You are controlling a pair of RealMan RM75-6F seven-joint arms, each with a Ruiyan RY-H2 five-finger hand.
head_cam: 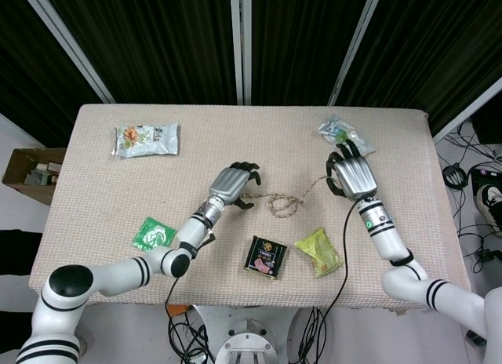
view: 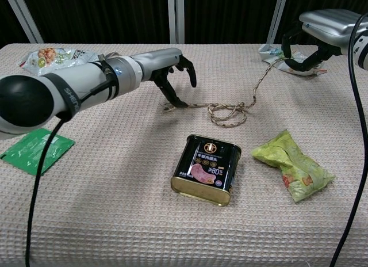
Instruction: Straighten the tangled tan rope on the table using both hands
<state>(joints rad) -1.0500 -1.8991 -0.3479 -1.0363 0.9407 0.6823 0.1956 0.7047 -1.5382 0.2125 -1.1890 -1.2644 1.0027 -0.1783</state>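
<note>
Rope-straightening at the bench [head_cam: 102,223] is mid-step: the right hand [head_cam: 351,172] [view: 313,34], at right of centre in the head view, has its fingers curled around one end of the tan rope [head_cam: 284,202] [view: 230,110] and holds that end lifted, so the strand slants down from it to a knotted tangle lying at the centre of the frame. The left hand [head_cam: 233,184] [view: 172,71] reaches over the rope's free end just left of centre, fingers bent downward with a tip at or on the strand; whether it actually grips the rope cannot be told from either view. A black tin [head_cam: 266,256] sits below the tangle, a yellow-green packet [head_cam: 318,251] to its right, a green sachet [head_cam: 153,234] at lower left, and snack bags at upper left [head_cam: 146,138] and upper right [head_cam: 339,132]. The next move appears to call for the left hand to pin or pinch the free end firmly, then for both hands to draw apart along the bench to pull the loops out.
</note>
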